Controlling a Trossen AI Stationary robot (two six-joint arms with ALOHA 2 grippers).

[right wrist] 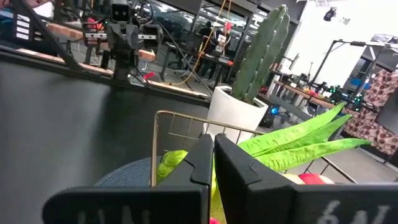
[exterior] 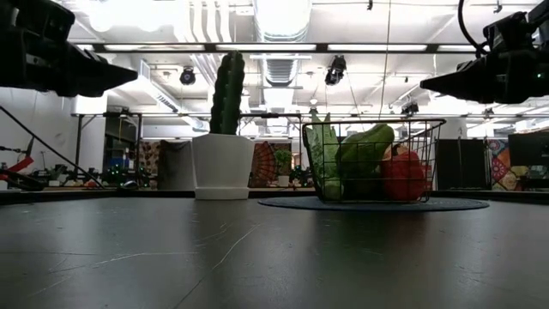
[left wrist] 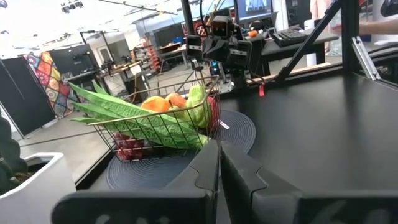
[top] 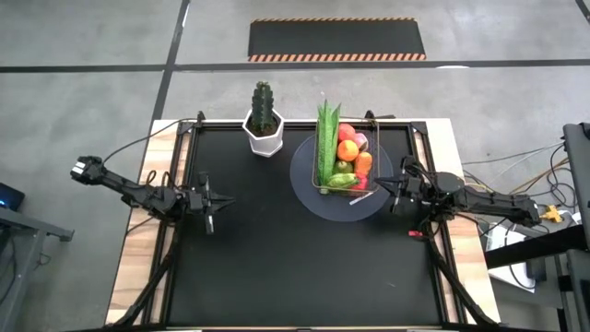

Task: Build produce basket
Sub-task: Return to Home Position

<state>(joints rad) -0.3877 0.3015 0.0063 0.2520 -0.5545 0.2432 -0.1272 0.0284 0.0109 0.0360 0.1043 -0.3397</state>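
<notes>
The basket [top: 319,181] sits on the round grey plate [top: 309,198], piled with produce [top: 348,152], so the job looks finished. The right gripper [top: 382,187], just beside the basket, should probably draw straight back before folding home; the left gripper [top: 221,200] waits well apart. From above the grip is hard to read, but each wrist view shows the fingers [left wrist: 202,171] pressed together, empty; the high and low views both show the arms above the table [exterior: 257,257].

High view straight down, low view level, wrist views share basket [left wrist: 149,127]
</notes>
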